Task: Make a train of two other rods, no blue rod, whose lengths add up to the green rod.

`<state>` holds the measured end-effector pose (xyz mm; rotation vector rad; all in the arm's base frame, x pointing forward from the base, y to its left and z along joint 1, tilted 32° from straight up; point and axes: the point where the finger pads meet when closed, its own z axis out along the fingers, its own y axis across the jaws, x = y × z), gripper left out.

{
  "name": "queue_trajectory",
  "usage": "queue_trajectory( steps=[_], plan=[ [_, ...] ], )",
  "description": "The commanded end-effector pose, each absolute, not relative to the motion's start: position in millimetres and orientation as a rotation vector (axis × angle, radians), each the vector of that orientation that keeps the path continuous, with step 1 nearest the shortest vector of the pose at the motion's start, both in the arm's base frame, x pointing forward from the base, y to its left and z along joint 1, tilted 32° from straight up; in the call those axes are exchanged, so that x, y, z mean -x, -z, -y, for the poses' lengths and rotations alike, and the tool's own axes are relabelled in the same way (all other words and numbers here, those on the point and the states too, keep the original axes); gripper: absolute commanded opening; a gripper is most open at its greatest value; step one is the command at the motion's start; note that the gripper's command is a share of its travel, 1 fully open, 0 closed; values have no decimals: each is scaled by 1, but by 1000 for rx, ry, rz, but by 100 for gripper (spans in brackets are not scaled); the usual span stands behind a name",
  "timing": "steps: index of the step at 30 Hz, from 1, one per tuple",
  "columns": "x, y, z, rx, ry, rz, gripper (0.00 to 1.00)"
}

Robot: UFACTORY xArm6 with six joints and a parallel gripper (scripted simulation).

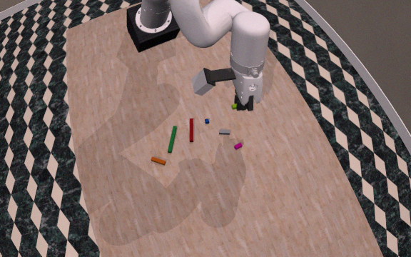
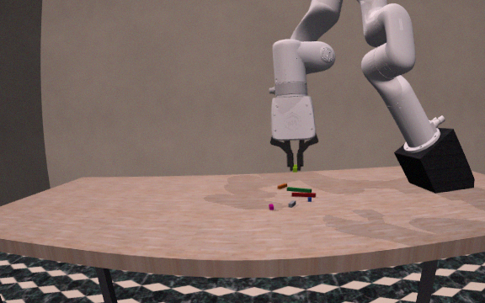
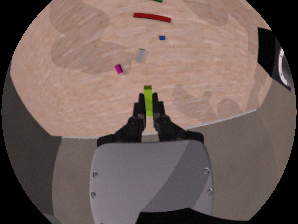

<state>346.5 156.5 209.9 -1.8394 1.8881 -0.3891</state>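
Note:
My gripper (image 1: 244, 104) (image 2: 295, 167) (image 3: 148, 100) is shut on the lime rod (image 1: 234, 106) (image 2: 295, 168) (image 3: 148, 94) and holds it above the table. The grey rod (image 1: 224, 132) (image 2: 292, 204) (image 3: 141, 55) lies on the table, in the wrist view ahead of the lime rod. The green rod (image 1: 172, 139) (image 2: 299, 189) (image 3: 157, 0) lies farther off; only its edge shows in the wrist view. The red rod (image 1: 191, 130) (image 2: 303, 194) (image 3: 152, 17) lies beside the green one. The orange rod (image 1: 158, 160) (image 2: 282, 186) lies beyond the green rod's end. No rods lie joined end to end.
The magenta rod (image 1: 238, 145) (image 2: 271, 207) (image 3: 118, 69) lies near the grey rod. The blue rod (image 1: 207, 121) (image 2: 309, 199) (image 3: 162, 38) lies between the red and grey rods. The robot's black base (image 1: 155, 37) (image 2: 436, 164) stands on the table (image 1: 280, 200) (image 2: 141, 227).

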Motion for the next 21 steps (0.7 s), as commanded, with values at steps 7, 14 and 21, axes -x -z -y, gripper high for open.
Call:
queue_trajectory(
  steps=[7,14,21],
  plan=[
    [-368,-222,-149,1530,305,-2111,4],
    [-368,-222,-149,1519,302,-2118,4],
    [-368,-222,-149,1519,302,-2118,4]
  ],
)
